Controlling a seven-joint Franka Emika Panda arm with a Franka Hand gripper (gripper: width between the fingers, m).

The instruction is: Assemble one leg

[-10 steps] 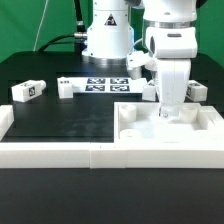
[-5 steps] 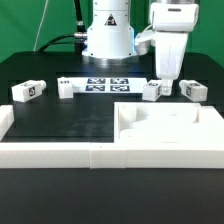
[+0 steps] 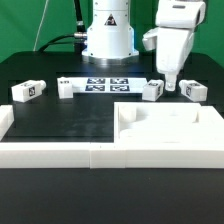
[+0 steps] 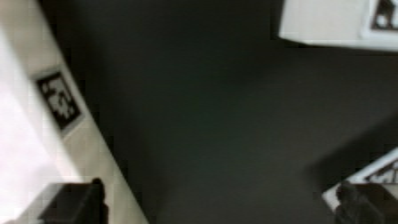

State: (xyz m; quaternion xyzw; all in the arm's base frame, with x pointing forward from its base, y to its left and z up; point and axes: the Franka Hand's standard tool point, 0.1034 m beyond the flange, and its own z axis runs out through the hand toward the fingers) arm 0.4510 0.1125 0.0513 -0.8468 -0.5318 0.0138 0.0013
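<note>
Several small white legs with tags lie on the black table: two at the exterior view's left (image 3: 27,91) (image 3: 67,87) and two at its right (image 3: 152,90) (image 3: 193,90). The white tabletop (image 3: 200,128) with its raised rim sits at the front right. My gripper (image 3: 170,84) hangs over the table between the two right legs, behind the tabletop, open and empty. In the wrist view the gripper (image 4: 222,200) shows dark fingertips (image 4: 71,202) wide apart over bare black table, with one tagged white piece (image 4: 54,100) on one side and another (image 4: 338,22) at the far corner.
The marker board (image 3: 105,84) lies at the back middle in front of the arm's base (image 3: 107,40). Long white border rails (image 3: 50,150) run along the front and the left edge (image 3: 4,120).
My gripper has lifted off the tabletop's back corner and moved back and to the exterior view's right, over the gap between the two right legs. It holds nothing.
</note>
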